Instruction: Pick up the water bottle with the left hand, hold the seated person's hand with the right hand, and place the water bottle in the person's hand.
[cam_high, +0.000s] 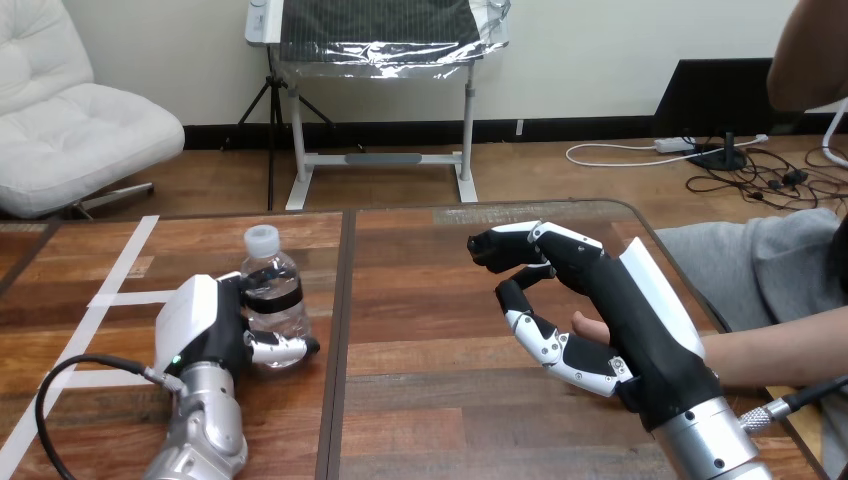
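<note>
Clear water bottle (272, 295) stands upright on the table (430, 400), left hand's (203, 328) fingers (276, 350) curled round it.

— What colour is the water bottle (272, 305)?
— Clear, with a white cap (261, 238) and a black label band (272, 287).
— And the hands?
— The left hand (205, 325) and right hand (600, 300) are both black with white shells, on silver forearms (205, 435).
— The table (430, 400)?
— Brown wood grain, crossed by white tape strips (112, 288).

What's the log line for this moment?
left hand: curled round water bottle | water bottle: upright on table | right hand: covering person's hand, hold unclear
</note>
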